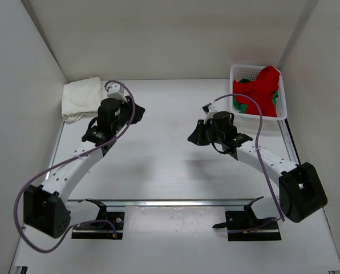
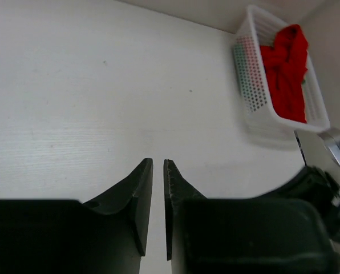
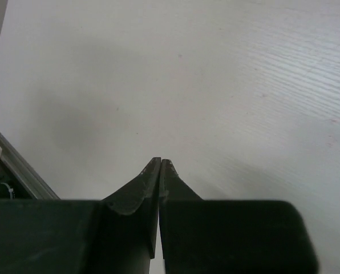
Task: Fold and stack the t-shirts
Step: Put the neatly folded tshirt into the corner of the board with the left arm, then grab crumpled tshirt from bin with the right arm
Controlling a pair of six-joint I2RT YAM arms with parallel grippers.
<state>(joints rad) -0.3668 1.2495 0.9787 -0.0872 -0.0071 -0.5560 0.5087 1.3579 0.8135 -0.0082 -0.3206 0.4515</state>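
A white t-shirt (image 1: 81,98) lies folded at the table's far left corner. The red t-shirt (image 1: 262,85) (image 2: 285,68) is bunched in the white mesh basket (image 1: 233,85) (image 2: 250,74) at the far right, and bits of the green t-shirt (image 1: 242,106) show under it. My left gripper (image 1: 140,109) (image 2: 158,162) hovers over bare table just right of the white t-shirt, its jaws a narrow gap apart with nothing between them. My right gripper (image 1: 191,138) (image 3: 160,160) is shut and empty over the middle of the table, pointing left, well short of the basket.
White walls close in the table on the left, back and right. A metal rail (image 1: 175,202) runs along the near edge by the arm bases. The right arm's wrist (image 2: 324,182) shows at the lower right of the left wrist view.
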